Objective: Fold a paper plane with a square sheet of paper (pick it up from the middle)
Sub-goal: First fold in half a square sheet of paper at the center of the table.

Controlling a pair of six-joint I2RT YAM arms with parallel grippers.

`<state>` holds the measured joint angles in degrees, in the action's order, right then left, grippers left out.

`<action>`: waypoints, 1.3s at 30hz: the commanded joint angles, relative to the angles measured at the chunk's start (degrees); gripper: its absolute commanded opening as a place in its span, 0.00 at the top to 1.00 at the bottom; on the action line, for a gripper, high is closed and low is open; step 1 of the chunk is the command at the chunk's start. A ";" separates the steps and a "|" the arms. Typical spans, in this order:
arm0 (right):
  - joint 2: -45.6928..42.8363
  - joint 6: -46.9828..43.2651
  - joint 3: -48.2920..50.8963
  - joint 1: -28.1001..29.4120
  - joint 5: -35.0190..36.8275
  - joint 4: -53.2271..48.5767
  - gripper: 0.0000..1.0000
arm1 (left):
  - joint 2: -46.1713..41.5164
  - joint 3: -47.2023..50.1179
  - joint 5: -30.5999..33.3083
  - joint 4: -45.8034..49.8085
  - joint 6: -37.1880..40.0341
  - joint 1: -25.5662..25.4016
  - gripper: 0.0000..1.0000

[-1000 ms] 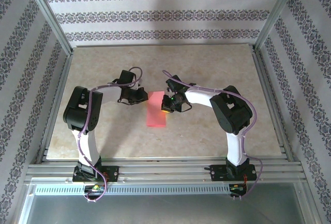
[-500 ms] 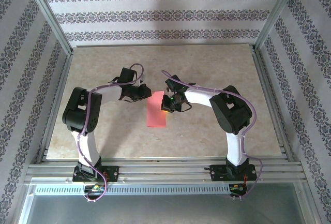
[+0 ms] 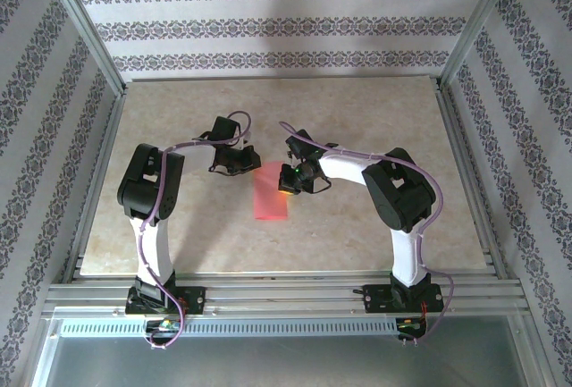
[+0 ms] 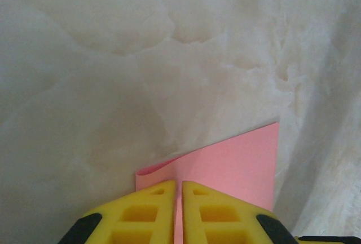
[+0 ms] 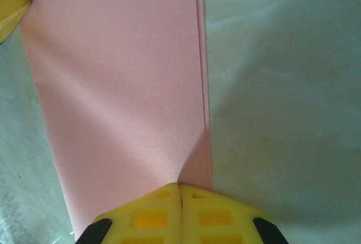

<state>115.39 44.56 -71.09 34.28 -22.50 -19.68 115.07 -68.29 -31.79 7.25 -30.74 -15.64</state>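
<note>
Folded square sheet of paper (image 3: pixel 273 195) flat on counter (image 3: pixel 357 119). Right pincer (image 5: pixel 179 186) together on its edge. Left pincer (image 4: pixel 177 183) nearly together at its corner.

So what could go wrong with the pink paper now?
1. The left gripper is nearly closed at a corner of the folded paper, where an edge curls up. Pulling there might tear or crumple it.
2. The right gripper, closed, sits at the paper's long edge. If the paper slips there, the next fold may go crooked.
</note>
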 commanded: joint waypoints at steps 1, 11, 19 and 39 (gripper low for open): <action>7.38 -1.16 5.13 0.42 11.00 -9.50 1.00 | 1.92 -1.16 3.50 3.43 1.99 0.77 0.88; 7.54 -1.53 5.37 0.30 11.20 -9.32 1.00 | 3.58 -7.45 7.42 7.71 4.53 3.39 0.86; 7.39 -2.14 4.86 0.11 10.90 -9.59 1.00 | -1.10 -8.31 7.70 10.83 5.12 3.51 0.84; -3.36 -23.61 -0.07 -4.84 -7.71 -6.80 0.92 | -13.64 13.45 -5.01 -5.63 -12.54 -3.83 0.84</action>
<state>114.78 23.83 -71.81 30.09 -28.47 -23.68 100.05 -54.87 -35.46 5.93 -40.95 -19.14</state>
